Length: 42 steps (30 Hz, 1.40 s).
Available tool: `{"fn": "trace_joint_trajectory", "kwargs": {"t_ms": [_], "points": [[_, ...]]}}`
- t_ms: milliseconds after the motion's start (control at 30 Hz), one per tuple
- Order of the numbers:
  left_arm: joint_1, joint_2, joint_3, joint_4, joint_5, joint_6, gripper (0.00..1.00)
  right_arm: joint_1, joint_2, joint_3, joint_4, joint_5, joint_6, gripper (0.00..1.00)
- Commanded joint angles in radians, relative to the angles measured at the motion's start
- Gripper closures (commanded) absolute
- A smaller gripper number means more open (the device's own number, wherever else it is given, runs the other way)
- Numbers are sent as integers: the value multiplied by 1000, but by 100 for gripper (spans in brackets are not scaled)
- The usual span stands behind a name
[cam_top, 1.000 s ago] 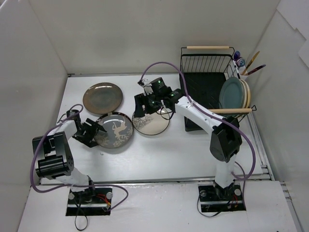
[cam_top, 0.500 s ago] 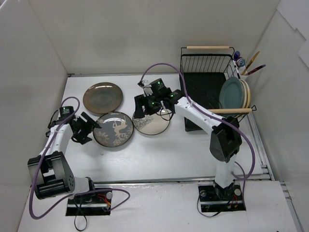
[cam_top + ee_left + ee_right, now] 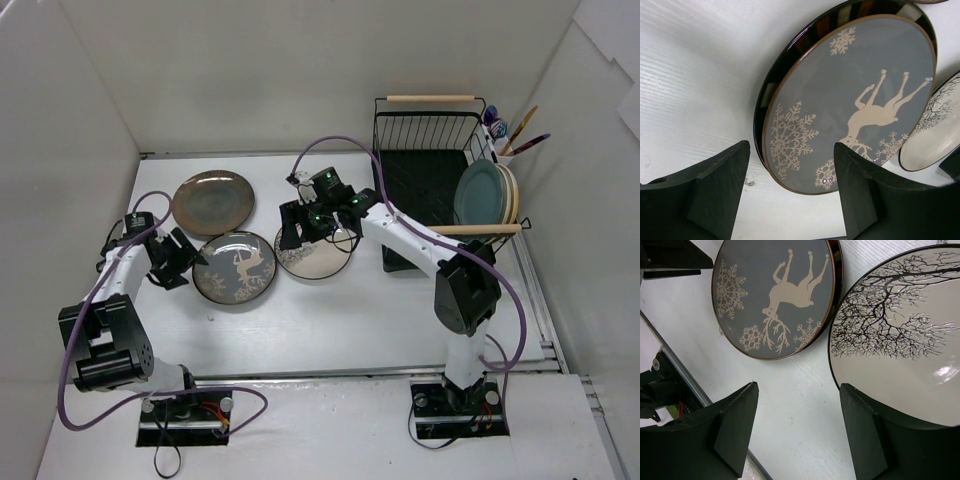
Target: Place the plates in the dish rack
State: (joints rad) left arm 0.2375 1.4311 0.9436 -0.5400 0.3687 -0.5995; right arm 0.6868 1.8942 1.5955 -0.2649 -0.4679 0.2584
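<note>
A dark grey plate with a deer and snowflakes (image 3: 235, 267) lies flat on the table, left of centre. My left gripper (image 3: 183, 260) is open at its left rim; in the left wrist view the plate (image 3: 855, 95) lies just beyond my open left gripper (image 3: 790, 195). A cream plate with black branches and a dark rim (image 3: 315, 252) lies to its right. My right gripper (image 3: 291, 228) is open above that plate's left rim (image 3: 900, 340), one finger over the plate and the other over bare table. A brown-bronze plate (image 3: 212, 202) lies further back. The dish rack (image 3: 430, 125) holds a teal plate (image 3: 480, 192) upright.
Paler plates (image 3: 513, 195) stand behind the teal one in the rack. A utensil cup (image 3: 505, 152) with utensils hangs at the rack's far right corner. White walls enclose the table on the left, back and right.
My left arm swung out to the left and its gripper moved slightly back along the deer plate's left rim. My right gripper shifted only slightly. The plates have not moved.
</note>
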Motion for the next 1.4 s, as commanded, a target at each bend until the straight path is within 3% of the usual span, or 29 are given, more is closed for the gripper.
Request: {"fn": "trace_joint_trajectory", "kwargs": {"t_ms": [0,900,1367], "points": [[5,14,49,28,27,41,37,0,-63,6,44,8,2,37],[5,98,57,87,130,58,42,3,-38,17,44,11,5,37],[5,112,20,153,236,46,46,11,68,75,46,57,41,37]]}}
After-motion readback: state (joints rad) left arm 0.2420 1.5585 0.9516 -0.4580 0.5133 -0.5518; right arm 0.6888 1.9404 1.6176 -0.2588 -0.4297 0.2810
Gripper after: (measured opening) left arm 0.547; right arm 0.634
